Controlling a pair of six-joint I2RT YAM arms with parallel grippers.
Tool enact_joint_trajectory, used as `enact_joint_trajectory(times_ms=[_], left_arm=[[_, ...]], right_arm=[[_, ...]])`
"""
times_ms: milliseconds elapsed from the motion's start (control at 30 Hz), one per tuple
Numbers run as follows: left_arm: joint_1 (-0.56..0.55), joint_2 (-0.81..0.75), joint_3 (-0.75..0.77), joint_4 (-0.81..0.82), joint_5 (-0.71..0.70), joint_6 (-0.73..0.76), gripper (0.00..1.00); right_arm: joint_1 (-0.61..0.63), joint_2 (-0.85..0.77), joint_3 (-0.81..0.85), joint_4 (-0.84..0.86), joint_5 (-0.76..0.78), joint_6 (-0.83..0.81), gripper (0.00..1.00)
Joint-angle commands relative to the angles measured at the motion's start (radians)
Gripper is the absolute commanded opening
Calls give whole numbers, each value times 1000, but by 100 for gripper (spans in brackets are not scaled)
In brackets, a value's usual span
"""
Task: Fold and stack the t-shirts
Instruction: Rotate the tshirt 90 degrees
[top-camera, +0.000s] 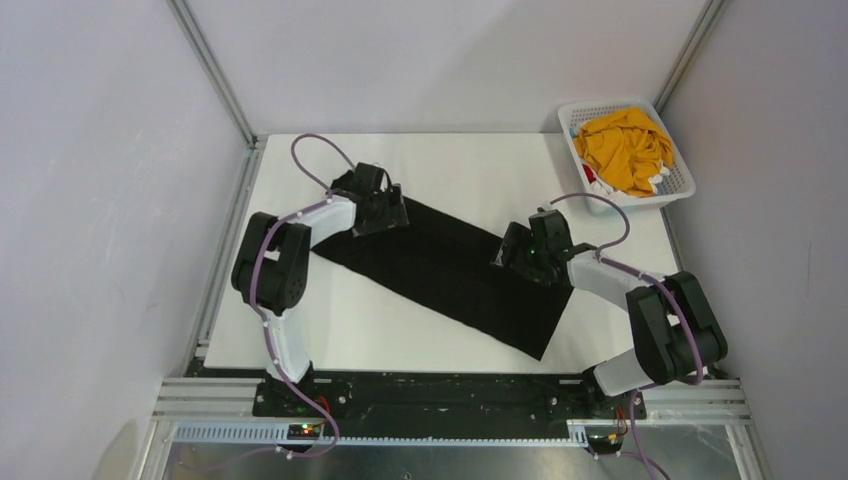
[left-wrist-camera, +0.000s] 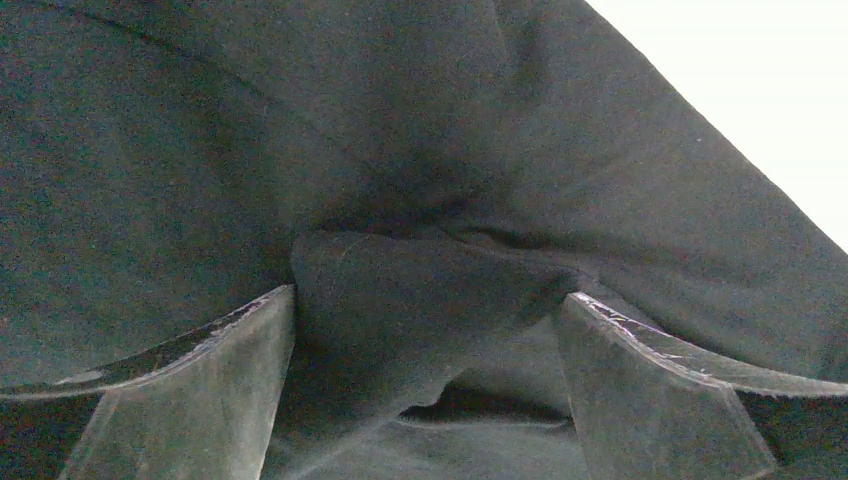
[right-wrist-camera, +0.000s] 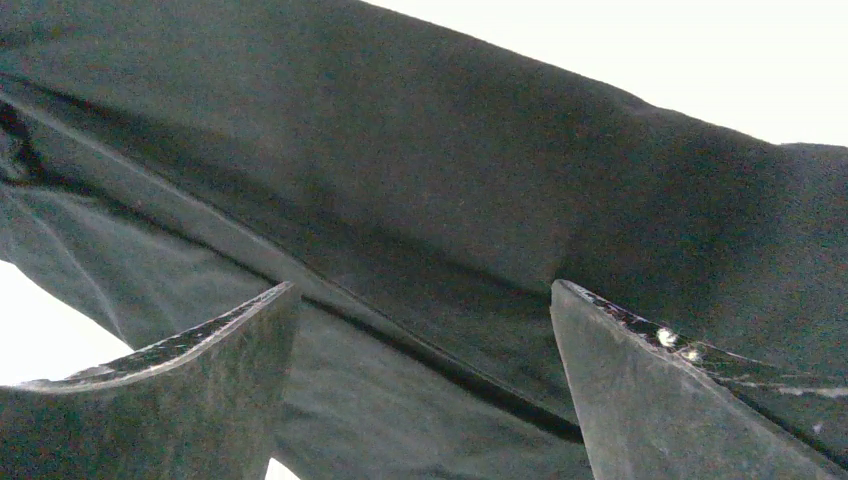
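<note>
A black t-shirt (top-camera: 450, 272) lies folded into a long band, slanting across the white table from the far left to the near right. My left gripper (top-camera: 388, 212) stands open over the band's far-left end. In the left wrist view a raised fold of the black cloth (left-wrist-camera: 420, 290) sits between the spread fingers of the left gripper (left-wrist-camera: 425, 300). My right gripper (top-camera: 514, 250) is open low over the band's right part. The right wrist view shows a folded edge of the black cloth (right-wrist-camera: 450, 180) running between the parted fingers of the right gripper (right-wrist-camera: 420, 290). A mustard-yellow t-shirt (top-camera: 622, 148) lies crumpled in the basket.
The white lattice basket (top-camera: 574, 112) stands at the table's far right corner, with bits of red and white cloth (top-camera: 594, 181) under the yellow one. Grey enclosure walls and metal frame posts (top-camera: 212, 70) ring the table.
</note>
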Motion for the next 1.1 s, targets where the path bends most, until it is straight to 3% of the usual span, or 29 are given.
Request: enact_joint_trajectory(times_ms=[0, 167, 333, 567, 767, 1067], left_arm=[[14, -87, 16, 0, -27, 45, 100], [65, -156, 69, -4, -16, -31, 100], [94, -212, 69, -23, -65, -54, 100], [102, -264, -64, -36, -45, -81, 100], [99, -168, -114, -35, 25, -150, 100], [101, 92, 60, -37, 108, -215, 100]], right_arm=[[58, -37, 0, -140, 12, 36, 99], [131, -51, -1, -216, 23, 52, 99], [288, -36, -7, -275, 52, 85, 99], [442, -81, -9, -359, 164, 164, 100], [562, -147, -9, -311, 222, 153, 99], [668, -86, -8, -149, -12, 16, 99]])
